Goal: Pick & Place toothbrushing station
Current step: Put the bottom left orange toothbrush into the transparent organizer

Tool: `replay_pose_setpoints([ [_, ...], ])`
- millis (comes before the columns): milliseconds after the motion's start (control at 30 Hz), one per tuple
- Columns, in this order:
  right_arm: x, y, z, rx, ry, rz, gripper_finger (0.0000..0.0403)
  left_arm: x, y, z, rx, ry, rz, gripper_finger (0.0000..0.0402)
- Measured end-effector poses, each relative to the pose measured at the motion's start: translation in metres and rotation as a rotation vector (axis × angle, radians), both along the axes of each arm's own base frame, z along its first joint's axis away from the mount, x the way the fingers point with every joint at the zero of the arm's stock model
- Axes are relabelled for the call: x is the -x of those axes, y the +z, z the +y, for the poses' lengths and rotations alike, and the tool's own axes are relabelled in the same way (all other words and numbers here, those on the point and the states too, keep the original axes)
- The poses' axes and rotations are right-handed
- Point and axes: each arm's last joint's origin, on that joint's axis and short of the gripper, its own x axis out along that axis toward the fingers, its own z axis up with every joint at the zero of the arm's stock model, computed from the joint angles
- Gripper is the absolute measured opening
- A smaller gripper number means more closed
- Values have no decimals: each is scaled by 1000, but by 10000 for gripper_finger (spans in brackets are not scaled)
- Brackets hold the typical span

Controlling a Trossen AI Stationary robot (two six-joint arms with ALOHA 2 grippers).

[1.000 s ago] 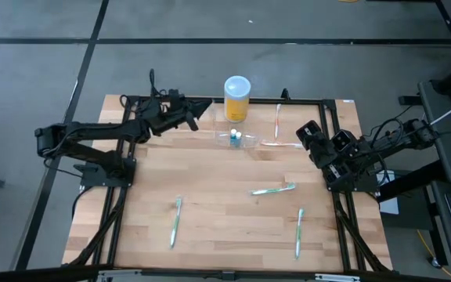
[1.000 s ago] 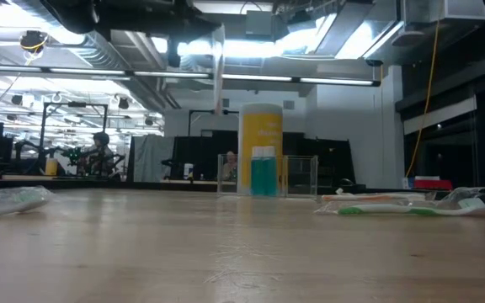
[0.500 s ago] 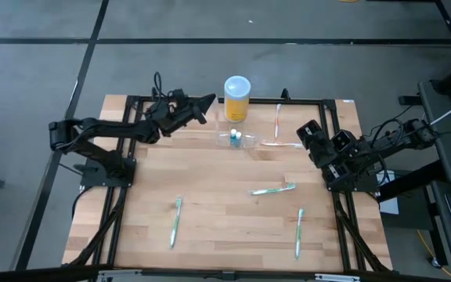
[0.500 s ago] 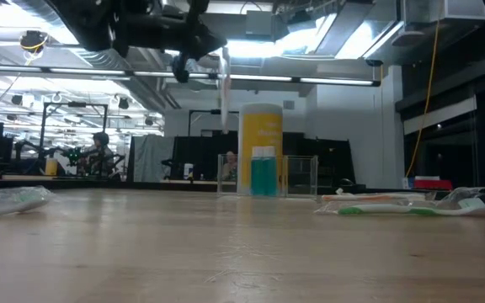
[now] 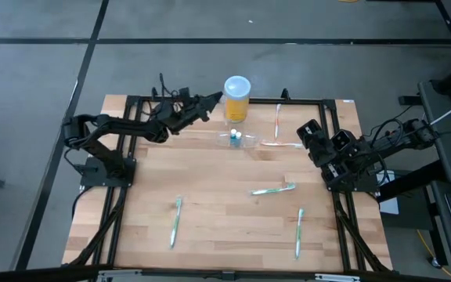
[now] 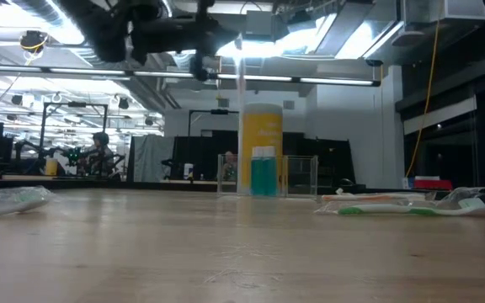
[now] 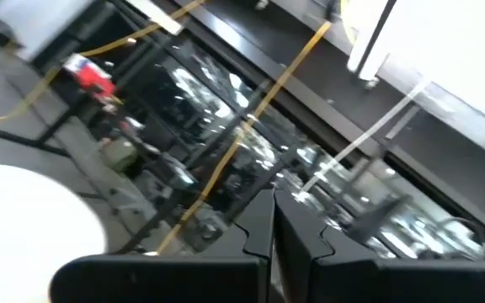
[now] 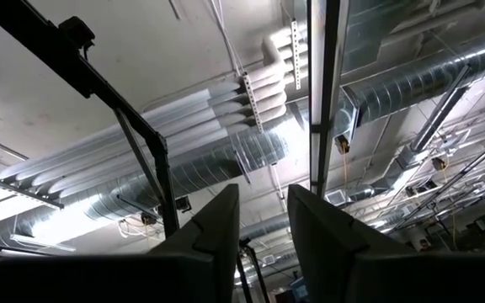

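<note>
The toothbrushing station [image 5: 238, 139], a clear holder with blue-green tubes inside, stands at the table's far middle, in the low view [image 6: 269, 174] too. Behind it stands a yellow white-lidded container [image 5: 237, 98]. My left gripper [image 5: 212, 99] hangs just left of that container, above the table, shut on a thin pale toothbrush [image 6: 241, 80]. My right gripper [image 5: 308, 129] waits at the far right, pointing up, open with nothing between its fingers [image 8: 263, 223]. My left gripper [image 7: 274, 220] pinches the toothbrush near one end [image 7: 301, 190] between its two shut fingers. The rest of the brush [image 7: 365, 135] runs on past the fingertips. In the low view it stands about upright, lifted clear of the table and level with the yellow container's top.
Several more toothbrushes lie on the wood: two by the station [image 5: 277, 121] [image 5: 282, 144], one at mid right [image 5: 273, 189], one near left [image 5: 175, 221], one near right [image 5: 299, 232]. A black frame [image 5: 210, 100] runs along the table's edges.
My left gripper has gone toward the table's right and far edges, up to the yellow container, sinking a little and rolling as it went. The toothbrush has travelled with it, staying about upright and clear of the table.
</note>
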Motion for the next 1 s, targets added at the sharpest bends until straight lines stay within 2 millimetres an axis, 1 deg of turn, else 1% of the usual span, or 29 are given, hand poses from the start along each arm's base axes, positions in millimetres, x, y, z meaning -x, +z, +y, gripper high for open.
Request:
replay_pose_setpoints([
  [67, 0, 0, 0, 1, 0, 1, 105, -9, 7, 2, -26, -34, -3, 2],
  [233, 0, 0, 0, 1, 0, 0, 105, -38, 18, 10, -66, -104, 61, 2],
  [400, 0, 0, 0, 1, 0, 1, 105, -66, 21, 17, -104, -147, 99, 2],
  [500, 0, 0, 0, 1, -1, 1, 105, -77, 17, 21, -100, -151, 110, 2],
  [600, 0, 0, 0, 2, -2, 1, 105, -85, 5, 24, -72, -156, 135, 2],
  [800, 0, 0, 0, 1, -1, 1, 105, -97, -9, 23, -46, -148, 146, 2],
  [867, 0, 0, 0, 0, 1, 1, 105, -102, -12, 22, -43, -151, 151, 2],
  [1000, 0, 0, 0, 0, 1, 1, 105, -103, -11, 22, -49, -140, 159, 2],
])
